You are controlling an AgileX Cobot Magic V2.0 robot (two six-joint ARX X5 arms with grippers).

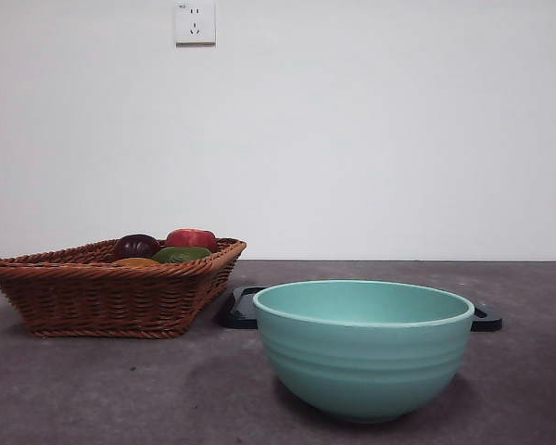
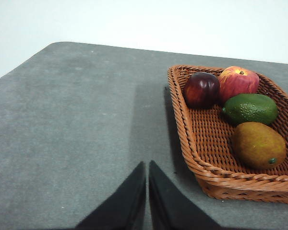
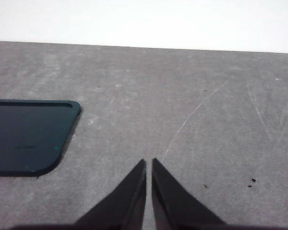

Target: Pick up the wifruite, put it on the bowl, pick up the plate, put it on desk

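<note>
Nearest: mint-green bowl (image 1: 363, 348) stands empty on the desk (image 1: 120, 389), open-topped and ready to take the fruit. Behind it lies the dark plate (image 3: 29, 136), flat, partly hidden. Further back, the wifruite (image 2: 258, 144) sits in the wicker basket (image 2: 182, 124), just beside the green fruit (image 2: 250, 109). Left gripper (image 2: 147, 165) and right gripper (image 3: 149, 163): jaws closed, empty.
</note>
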